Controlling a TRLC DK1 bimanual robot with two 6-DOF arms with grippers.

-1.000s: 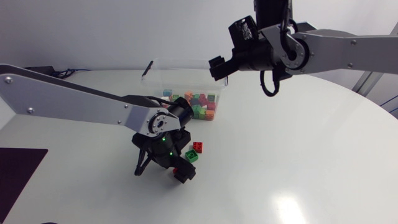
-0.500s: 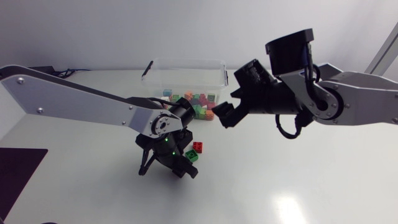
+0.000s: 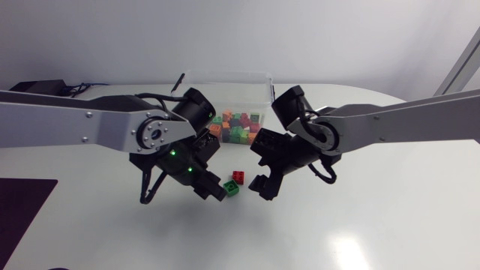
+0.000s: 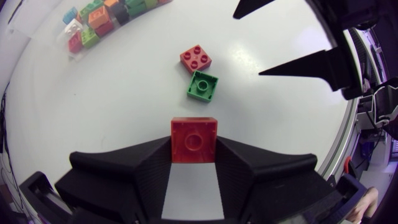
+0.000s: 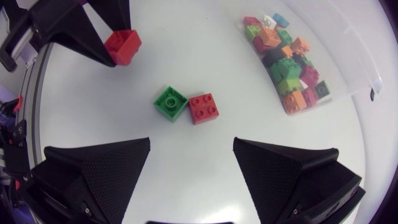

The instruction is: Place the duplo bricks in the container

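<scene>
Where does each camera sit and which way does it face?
Head: above the table, looking down on left arm, right arm, container.
Left wrist: on left arm, looking down over left gripper shut on held red brick.
Right wrist: on right arm, looking down past open right gripper.
All share: green brick, red four-stud brick.

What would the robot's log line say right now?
left gripper: shut on red brick | right gripper: open, green brick ahead
</scene>
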